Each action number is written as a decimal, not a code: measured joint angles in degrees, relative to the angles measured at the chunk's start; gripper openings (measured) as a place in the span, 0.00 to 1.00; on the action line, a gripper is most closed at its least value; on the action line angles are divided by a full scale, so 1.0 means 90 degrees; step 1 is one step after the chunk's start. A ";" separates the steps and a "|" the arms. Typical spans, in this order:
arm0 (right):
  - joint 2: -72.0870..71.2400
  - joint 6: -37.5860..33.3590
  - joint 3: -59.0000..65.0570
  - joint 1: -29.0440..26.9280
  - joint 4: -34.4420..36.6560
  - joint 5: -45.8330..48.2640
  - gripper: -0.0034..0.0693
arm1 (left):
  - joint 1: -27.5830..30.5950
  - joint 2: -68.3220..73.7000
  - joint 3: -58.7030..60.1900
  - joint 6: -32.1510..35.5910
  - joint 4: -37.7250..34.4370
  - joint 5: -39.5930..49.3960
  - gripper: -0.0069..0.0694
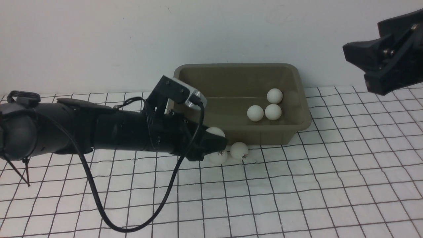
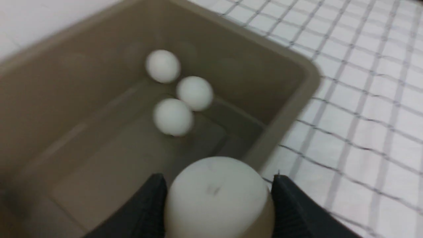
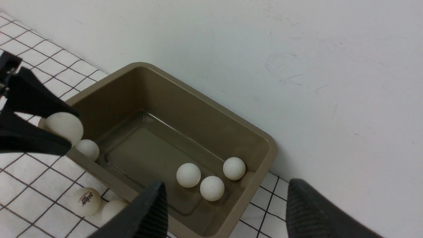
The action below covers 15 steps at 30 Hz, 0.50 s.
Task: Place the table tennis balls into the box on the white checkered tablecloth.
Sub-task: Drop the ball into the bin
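Observation:
The olive-grey box [image 1: 238, 65] stands on the white checkered tablecloth [image 1: 297, 198] against the wall. Three table tennis balls [image 1: 273, 111] lie together in its right part. My left gripper [image 1: 216, 138] is shut on another ball [image 1: 215, 132] at the box's near left corner; in the left wrist view this ball [image 2: 216, 195] sits between both fingers [image 2: 290, 205]. Two balls [image 1: 239, 150] rest on the cloth against the box's front wall. One more ball [image 3: 87, 149] shows at that corner, apparently just inside. My right gripper [image 1: 357, 66] hangs open and empty, high at the right.
A white wall runs right behind the box. The left arm's black cable [image 1: 99, 205] loops down over the cloth in front of the arm. Bare cloth lies in front of and to the right of the box.

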 joint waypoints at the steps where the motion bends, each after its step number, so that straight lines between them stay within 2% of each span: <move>1: 0.0000 0.0000 0.0000 0.0000 0.0000 0.0000 0.66 | 0.0000 0.0144 -0.0138 0.0272 -0.0008 -0.0112 0.56; 5: 0.0000 0.0000 0.0000 0.0000 0.0000 0.0000 0.66 | 0.0000 0.0771 -0.0692 0.1061 -0.0045 -0.0233 0.56; 8: 0.0000 0.0000 0.0000 0.0000 0.0000 0.0000 0.66 | 0.0000 0.1178 -0.1000 0.1242 -0.0045 -0.0216 0.57; 12: 0.0000 0.0000 0.0000 0.0000 0.0000 0.0000 0.66 | 0.0000 0.1357 -0.1188 0.0800 -0.0045 -0.0276 0.71; 15: 0.0000 0.0000 0.0000 0.0000 0.0000 0.0019 0.66 | 0.0000 0.1113 -0.1182 -0.0089 0.0061 -0.0523 0.74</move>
